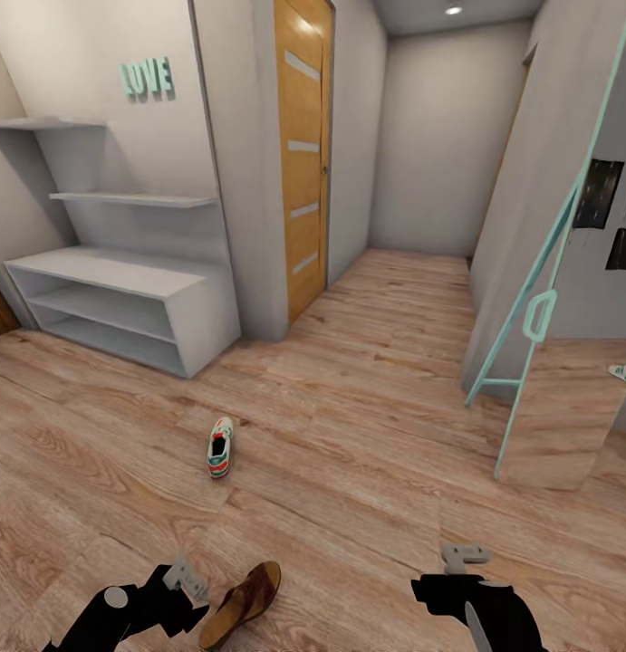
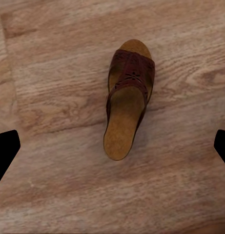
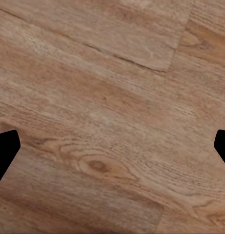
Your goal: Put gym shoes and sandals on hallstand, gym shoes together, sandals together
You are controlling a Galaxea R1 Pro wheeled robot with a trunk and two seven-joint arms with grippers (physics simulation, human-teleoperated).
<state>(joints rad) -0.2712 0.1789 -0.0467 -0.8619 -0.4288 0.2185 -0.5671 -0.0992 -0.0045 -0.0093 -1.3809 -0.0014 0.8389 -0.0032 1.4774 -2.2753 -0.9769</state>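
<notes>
Sandal [image 2: 128, 100] lies below the spread left end effector [image 2: 112, 146]; head view adds a far gym shoe [image 1: 220, 447]; right end effector [image 3: 112, 146] spread above floor [image 3: 112, 87].

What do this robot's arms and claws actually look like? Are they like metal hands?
Not hands. Both arms are glossy black with rounded shells; the left arm shows a round grey disc at a joint. Each ends in a small light-grey blocky claw, the left claw and the right claw. In the wrist views the fingertips look like plain black wedges.
</notes>
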